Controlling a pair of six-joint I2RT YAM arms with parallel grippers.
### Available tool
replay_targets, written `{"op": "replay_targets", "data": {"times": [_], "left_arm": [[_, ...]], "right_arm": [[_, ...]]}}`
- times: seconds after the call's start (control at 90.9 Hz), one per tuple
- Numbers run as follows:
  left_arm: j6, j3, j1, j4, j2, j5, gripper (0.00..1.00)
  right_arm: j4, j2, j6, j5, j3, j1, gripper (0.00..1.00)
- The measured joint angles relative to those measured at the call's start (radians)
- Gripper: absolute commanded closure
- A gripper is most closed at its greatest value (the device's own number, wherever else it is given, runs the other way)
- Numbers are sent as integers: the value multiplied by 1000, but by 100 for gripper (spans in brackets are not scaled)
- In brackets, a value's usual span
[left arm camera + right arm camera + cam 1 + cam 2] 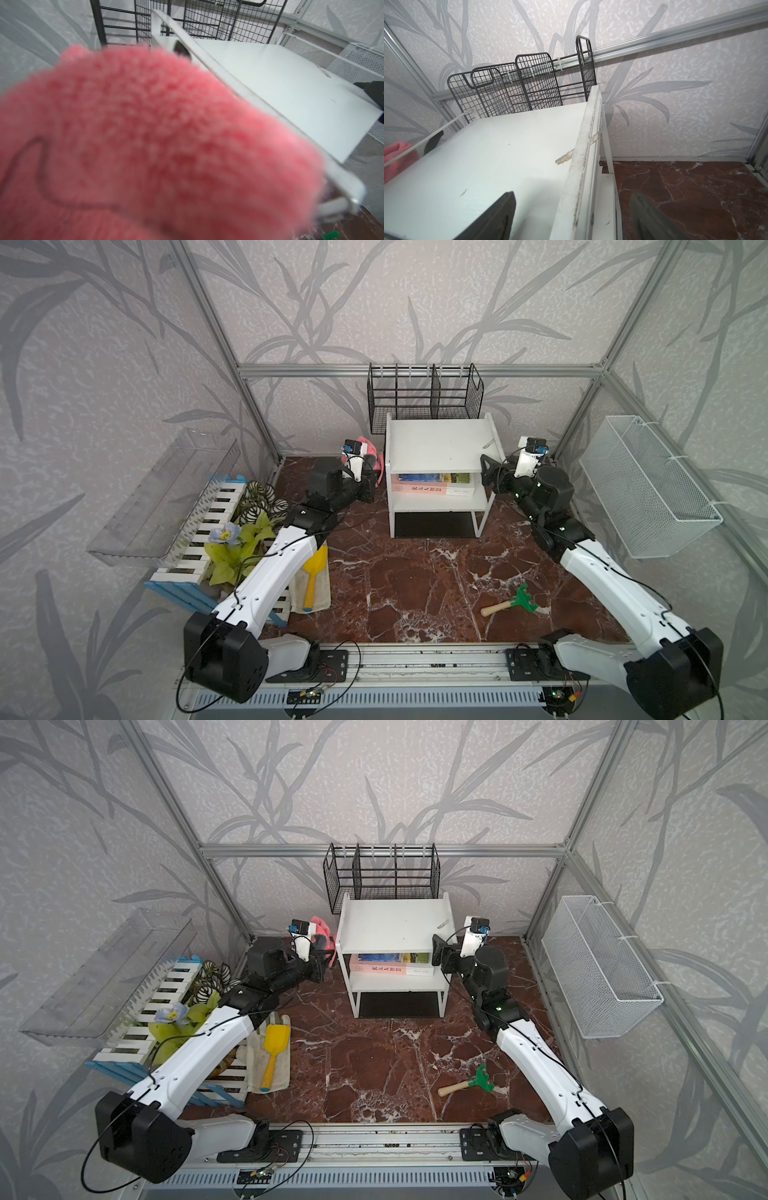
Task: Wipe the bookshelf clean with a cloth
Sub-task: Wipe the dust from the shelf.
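The bookshelf (440, 443) stands at the far middle of your table (415, 580). Your left gripper (374, 477), jaws pinched on the pink cloth (145, 135), sits just beside its left side; your right gripper (572, 195) has its jaws spread astride the top board's right rim.

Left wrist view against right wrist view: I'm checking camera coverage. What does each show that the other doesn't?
Only the left wrist view: the white mesh basket, and the cloth up close, filling most of the frame. Only the right wrist view: the right end effector open, its fingers either side of a grimy side rail of the bookshelf. Both: the bookshelf's top board, the black wire rack and some of the cloth.
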Motion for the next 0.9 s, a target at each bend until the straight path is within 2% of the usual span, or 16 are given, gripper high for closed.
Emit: {"op": "replay_targets", "data": {"times": [0.154, 0.407, 0.594, 0.726, 0.825, 0.902], "left_arm": [[33, 76, 2, 6, 63, 88, 100], [142, 316, 28, -44, 328, 119, 100], [308, 458, 72, -97, 430, 204, 100], [483, 611, 94, -235, 505, 254, 100], [562, 706, 98, -336, 549, 259, 100], [602, 719, 98, -380, 543, 266, 100]], "right_arm": [[-1, -1, 3, 10, 0, 0, 10], [-7, -3, 8, 17, 0, 0, 10], [-8, 12, 7, 16, 13, 0, 10], [-7, 21, 7, 16, 22, 0, 10], [-7, 21, 7, 16, 22, 0, 10], [-7, 21, 7, 16, 22, 0, 10]]}}
